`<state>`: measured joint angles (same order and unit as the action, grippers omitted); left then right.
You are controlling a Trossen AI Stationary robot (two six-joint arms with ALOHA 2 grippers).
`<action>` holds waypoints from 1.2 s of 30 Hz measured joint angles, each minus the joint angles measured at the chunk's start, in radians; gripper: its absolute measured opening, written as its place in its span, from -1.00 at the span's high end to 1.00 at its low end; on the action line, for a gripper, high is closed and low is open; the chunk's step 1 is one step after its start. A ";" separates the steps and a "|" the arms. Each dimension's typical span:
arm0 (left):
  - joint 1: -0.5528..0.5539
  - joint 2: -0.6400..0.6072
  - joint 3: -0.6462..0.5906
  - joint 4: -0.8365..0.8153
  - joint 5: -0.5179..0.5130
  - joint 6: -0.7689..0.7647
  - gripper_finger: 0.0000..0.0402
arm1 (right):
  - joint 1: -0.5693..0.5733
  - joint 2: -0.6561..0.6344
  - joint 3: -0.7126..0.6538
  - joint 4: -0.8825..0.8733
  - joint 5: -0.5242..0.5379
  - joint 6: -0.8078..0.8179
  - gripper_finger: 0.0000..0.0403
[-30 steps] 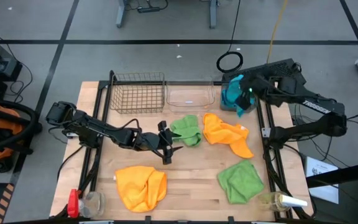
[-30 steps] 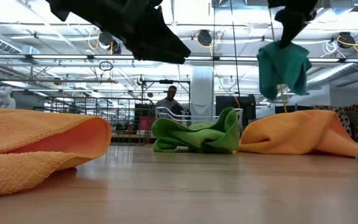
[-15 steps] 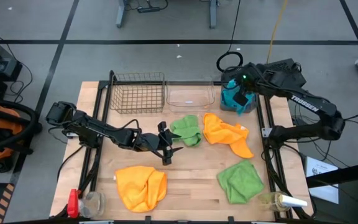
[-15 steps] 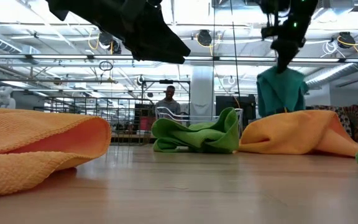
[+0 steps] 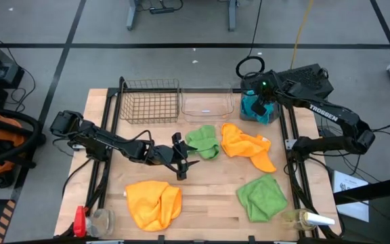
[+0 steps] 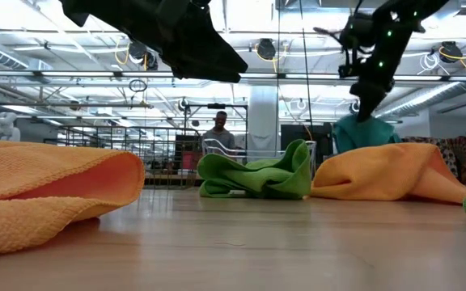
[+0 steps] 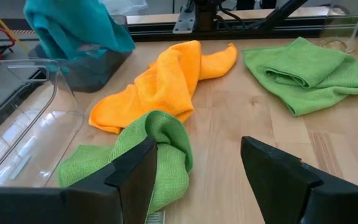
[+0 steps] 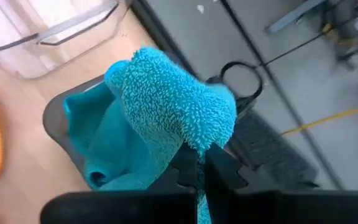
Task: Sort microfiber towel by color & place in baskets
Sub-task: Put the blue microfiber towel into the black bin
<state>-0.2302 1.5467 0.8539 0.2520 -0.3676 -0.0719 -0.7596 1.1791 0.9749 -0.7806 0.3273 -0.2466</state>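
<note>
With the right gripper (image 5: 257,102) clenched on the teal towel (image 8: 166,118) over the dark grey tub (image 5: 268,115), the cloth seems partly inside, so releasing could drape it across the rim.

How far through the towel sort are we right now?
Early. In hand: the right gripper, jaws shut on the teal towel, is lowering it into the dark grey tub. Left to do: two green towels and two orange towels lie on the table. The wire-mesh basket and clear tub look empty. The left gripper hovers open near the middle green towel.
</note>
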 joint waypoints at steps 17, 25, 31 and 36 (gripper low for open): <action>-0.001 0.000 0.000 -0.012 0.025 -0.001 -0.18 | -0.071 0.239 -0.027 0.020 -0.044 0.059 1.00; -0.001 0.000 0.000 -0.037 0.025 -0.002 -0.18 | -0.072 0.339 -0.027 0.032 -0.042 0.113 0.83; -0.001 0.000 0.000 -0.050 0.025 -0.027 -0.18 | -0.072 0.299 -0.008 -0.014 -0.041 0.203 0.61; -0.001 0.000 0.000 -0.056 0.025 -0.027 -0.18 | -0.062 0.178 0.035 -0.092 -0.044 0.259 0.42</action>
<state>-0.2314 1.5467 0.8536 0.1956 -0.3424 -0.0986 -0.8217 1.3571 1.0099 -0.8724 0.2837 0.0121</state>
